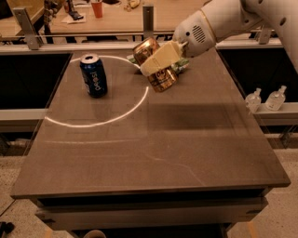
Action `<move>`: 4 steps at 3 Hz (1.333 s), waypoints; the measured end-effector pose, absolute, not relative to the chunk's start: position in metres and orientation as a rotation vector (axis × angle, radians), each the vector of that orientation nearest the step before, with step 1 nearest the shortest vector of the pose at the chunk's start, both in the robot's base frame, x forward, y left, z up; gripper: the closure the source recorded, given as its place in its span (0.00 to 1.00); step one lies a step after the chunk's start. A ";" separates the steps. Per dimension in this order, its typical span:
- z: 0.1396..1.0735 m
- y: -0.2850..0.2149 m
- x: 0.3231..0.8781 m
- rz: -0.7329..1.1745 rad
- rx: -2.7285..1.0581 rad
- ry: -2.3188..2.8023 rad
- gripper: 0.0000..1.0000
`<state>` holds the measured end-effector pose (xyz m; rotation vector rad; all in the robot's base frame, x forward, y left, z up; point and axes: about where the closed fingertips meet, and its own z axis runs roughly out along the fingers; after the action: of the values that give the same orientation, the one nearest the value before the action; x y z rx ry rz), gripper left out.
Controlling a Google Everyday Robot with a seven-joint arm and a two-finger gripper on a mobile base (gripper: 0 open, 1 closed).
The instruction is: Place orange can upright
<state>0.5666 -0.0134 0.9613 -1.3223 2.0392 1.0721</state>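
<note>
The orange can (pixel 161 80) is copper-orange with cream label patches. It hangs tilted above the far middle of the brown table (pixel 153 139), held clear of the surface. My gripper (pixel 156 62) is shut on the orange can, with a cream finger (pixel 158 59) across its side. The white arm reaches in from the upper right.
A blue Pepsi can (pixel 94 75) stands upright at the far left of the table. A green packet (pixel 180 66) lies behind the held can. Two small clear bottles (pixel 265 99) stand on a ledge to the right. A wooden table with a red cup (pixel 97 8) lies beyond.
</note>
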 end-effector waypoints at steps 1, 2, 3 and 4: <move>0.973 -0.028 0.549 1.108 -1.386 1.871 1.00; 0.973 -0.028 0.549 1.109 -1.385 1.872 1.00; 0.962 -0.029 0.542 1.133 -1.347 1.874 1.00; 0.943 -0.034 0.525 1.174 -1.302 1.839 1.00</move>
<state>0.5253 -0.0335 0.9430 -1.3017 1.8390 1.1742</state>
